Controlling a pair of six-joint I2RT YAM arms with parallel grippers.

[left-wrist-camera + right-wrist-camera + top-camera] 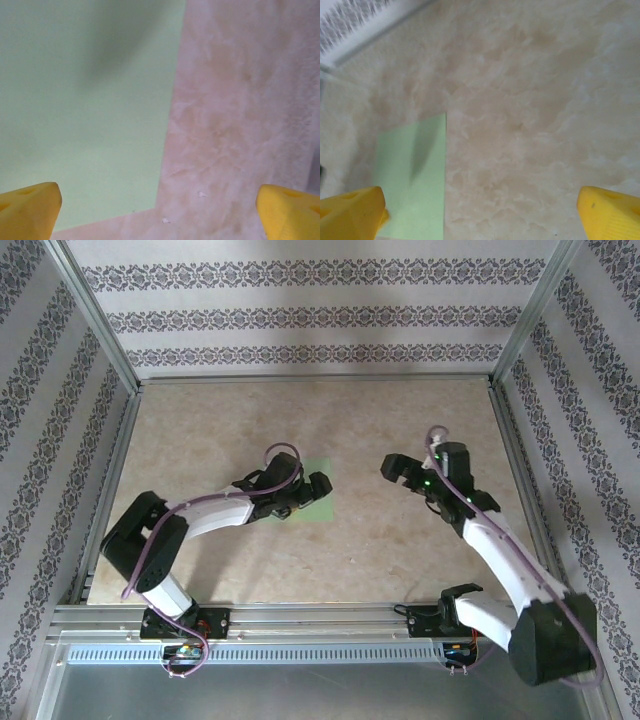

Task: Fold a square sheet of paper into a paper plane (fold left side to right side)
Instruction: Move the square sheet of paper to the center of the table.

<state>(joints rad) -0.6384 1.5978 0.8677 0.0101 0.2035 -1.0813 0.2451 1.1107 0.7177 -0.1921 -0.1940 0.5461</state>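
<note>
Green and matte, the sheet of paper (321,506) lies flat on the beige mottled table (400,410). It sits a little left of the middle between the table's left and right edges, about halfway between the far and near edges. From above, my left arm (200,520) reaches in from the near left corner and its wrist covers most of the sheet, so I see only the sheet's right strip.

My left jaws are spread wide and hold nothing. In my left wrist view one yellow fingertip (27,212) hangs over the paper (90,110) and the other stands over bare table past the sheet's right edge. That edge and one corner lie flat against the surface. A few tiny white specks (165,220) dot the table just beside that corner. I cannot tell whether the tips touch anything below them.

My right arm (500,550) comes in from the near right corner. My right jaws are also spread wide and empty, over bare table to the right of the sheet and apart from it. In my right wrist view the paper (415,170) shows as a pale green strip at the lower left, one yellow fingertip (350,212) overlapping its corner, with a shadow across its surface.
</note>
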